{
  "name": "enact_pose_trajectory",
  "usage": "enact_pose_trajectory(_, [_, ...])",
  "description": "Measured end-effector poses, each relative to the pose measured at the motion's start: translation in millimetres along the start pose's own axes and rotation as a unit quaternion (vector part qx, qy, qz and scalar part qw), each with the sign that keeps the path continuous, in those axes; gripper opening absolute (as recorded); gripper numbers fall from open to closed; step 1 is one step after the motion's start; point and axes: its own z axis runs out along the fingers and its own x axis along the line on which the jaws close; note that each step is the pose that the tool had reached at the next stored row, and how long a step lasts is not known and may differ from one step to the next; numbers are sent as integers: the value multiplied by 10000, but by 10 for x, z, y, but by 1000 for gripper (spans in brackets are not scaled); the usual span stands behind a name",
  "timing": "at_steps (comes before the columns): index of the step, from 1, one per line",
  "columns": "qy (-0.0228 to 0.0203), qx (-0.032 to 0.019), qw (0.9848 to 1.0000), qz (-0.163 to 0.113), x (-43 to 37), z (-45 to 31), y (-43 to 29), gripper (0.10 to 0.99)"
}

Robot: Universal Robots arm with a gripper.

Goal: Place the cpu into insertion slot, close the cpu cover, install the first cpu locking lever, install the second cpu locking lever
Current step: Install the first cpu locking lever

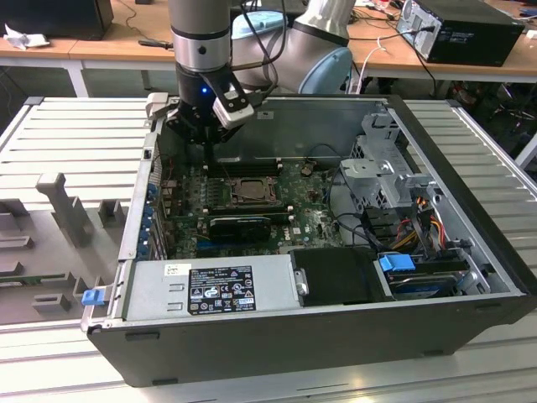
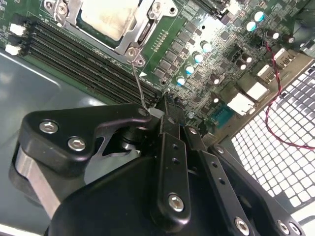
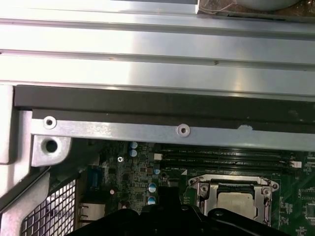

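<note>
The first two steps looked finished. The cpu point(image 2: 104, 18) lay pale and flat inside the insertion slot point(image 1: 252, 190), and the cpu cover point(image 2: 140, 29) sat down over it, its grey frame ringing the chip in both wrist views.

The work had reached the levers. One thin wire locking lever point(image 2: 139, 78) stuck out from the socket's corner and ran across the memory slots point(image 2: 83, 54) rather than lying tucked along the frame, so I judged it not yet latched. The gripper point(image 2: 162, 109) was right at its free end with the fingers pressed together. They were not pinching the wire; whether they bore against it could not be told. The other lever's state could not be made out.

Room was tight. In the exterior view the arm reached down into the far corner of the open computer case point(image 1: 277, 99), on the exterior view's left, with the case's far wall point(image 2: 49, 93) just beside the memory slots and the perforated rear panel point(image 2: 280, 142) near on the other side. A red and black cable point(image 2: 270, 98) looped over the board close to that panel — something to snag. The slatted desk point(image 1: 84, 134) around the case offered open space, but only above the rim.
</note>
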Motion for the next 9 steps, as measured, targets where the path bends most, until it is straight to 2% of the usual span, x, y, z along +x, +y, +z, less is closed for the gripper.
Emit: enact_pose_trajectory(9, [0,0,10000,1,-79,0,-3,106])
